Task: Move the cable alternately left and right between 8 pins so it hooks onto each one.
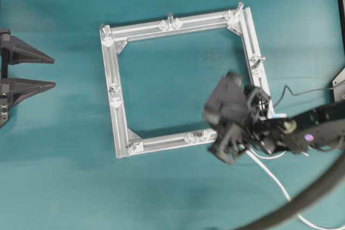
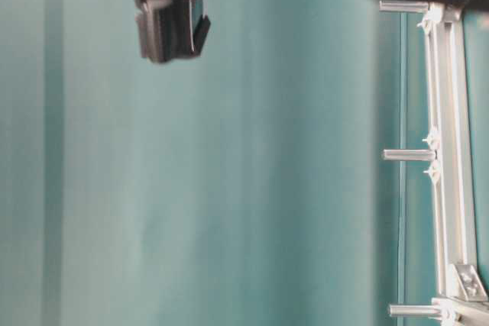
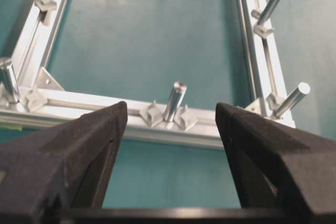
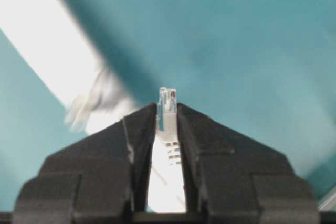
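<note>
The square silver frame point(image 1: 145, 32) lies flat on the teal table, with short upright pins point(image 1: 170, 19) on brackets along its bars. My right gripper point(image 1: 223, 136) hovers over the frame's near right corner, shut on the cable's small clear-white plug point(image 4: 168, 109), whose tip pokes out past the fingertips point(image 4: 142, 124). The white cable point(image 1: 272, 179) trails from that gripper toward the lower right edge. My left gripper point(image 1: 53, 71) stands open and empty at the far left, away from the frame. In the left wrist view it point(image 3: 170, 109) faces a pin point(image 3: 175, 98) on the nearest frame bar point(image 3: 94, 103).
A thick dark hose point(image 1: 302, 203) arcs across the lower right corner, and a thin black wire point(image 1: 302, 90) runs to the right arm. The table-level view shows three pins point(image 2: 409, 155) along one frame bar and a dark arm part point(image 2: 172, 24) hanging above.
</note>
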{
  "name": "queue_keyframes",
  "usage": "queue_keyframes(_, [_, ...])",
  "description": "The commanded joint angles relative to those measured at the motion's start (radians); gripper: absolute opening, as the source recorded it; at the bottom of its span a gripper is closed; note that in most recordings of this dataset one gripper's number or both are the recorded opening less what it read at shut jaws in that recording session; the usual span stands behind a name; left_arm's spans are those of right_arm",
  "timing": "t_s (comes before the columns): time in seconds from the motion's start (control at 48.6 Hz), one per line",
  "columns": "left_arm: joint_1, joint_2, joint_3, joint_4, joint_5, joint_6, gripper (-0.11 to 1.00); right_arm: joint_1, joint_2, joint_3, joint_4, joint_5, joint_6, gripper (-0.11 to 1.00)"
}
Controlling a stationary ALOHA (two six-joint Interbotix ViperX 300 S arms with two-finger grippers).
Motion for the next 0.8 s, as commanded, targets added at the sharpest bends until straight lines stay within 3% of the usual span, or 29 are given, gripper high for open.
queue_keyframes(0.0, [-0.002,0.006,-0.005,0.003,-0.005,-0.005,0.72,-0.051,0.009,-0.018,-0.015,-0.012,0.023,0.14])
queue_keyframes(0.165, [-0.002,-0.006,0.002,0.003,0.005,-0.005,0.72,-0.147,0.052,-0.067,-0.017,-0.087,-0.012,0.14])
queue_keyframes(0.268, [-0.003,-0.037,0.002,0.003,0.025,-0.002,0.71,-0.179,0.089,-0.101,-0.015,-0.173,-0.104,0.14])
queue_keyframes(0.391, [-0.006,-0.095,-0.003,0.012,0.069,0.015,0.71,-0.183,0.130,-0.146,0.014,-0.233,-0.325,0.14])
queue_keyframes(0.576, [-0.006,-0.143,-0.005,0.012,0.133,0.029,0.67,-0.184,0.163,-0.219,0.164,-0.210,-0.640,0.14])
queue_keyframes(0.782, [-0.006,-0.143,0.002,0.012,0.133,0.026,0.64,-0.169,0.212,-0.314,0.288,-0.178,-1.039,0.14])
